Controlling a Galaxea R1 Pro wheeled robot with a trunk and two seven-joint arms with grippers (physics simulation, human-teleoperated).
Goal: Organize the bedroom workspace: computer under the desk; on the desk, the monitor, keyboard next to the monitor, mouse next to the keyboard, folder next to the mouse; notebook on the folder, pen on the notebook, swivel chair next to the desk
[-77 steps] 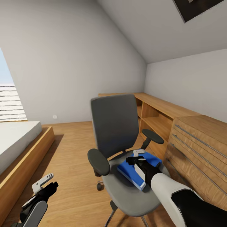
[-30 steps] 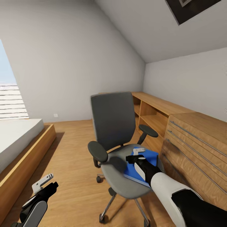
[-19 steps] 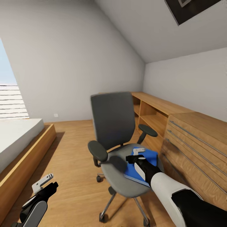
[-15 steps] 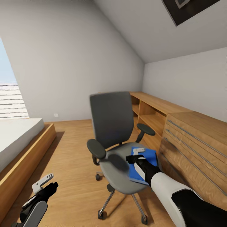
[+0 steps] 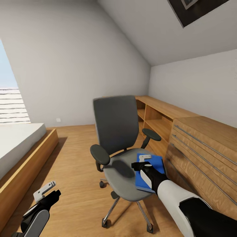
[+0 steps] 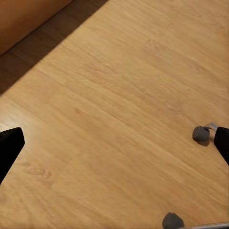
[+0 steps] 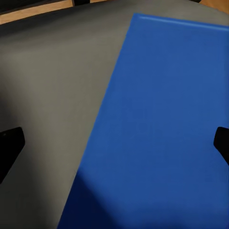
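While the right gripper (image 5: pixel 144 163) hovers over the folder (image 5: pixel 152 169) with jaws apart, come down square on its edge; the left gripper (image 5: pixel 46 192) hangs spread too.

Robot body: black and white arm shells, black pincers with pale tips.

The right arm (image 5: pixel 184 204) is seen as a glossy white sleeve between black segments, with a white panel set into the black wrist. The right pincer (image 5: pixel 144 160) is tipped in light grey. The left pincer (image 5: pixel 46 191) is black with a white, dark-slotted finger; black fingertips (image 7: pixel 9 143) are noted in both wrist views.
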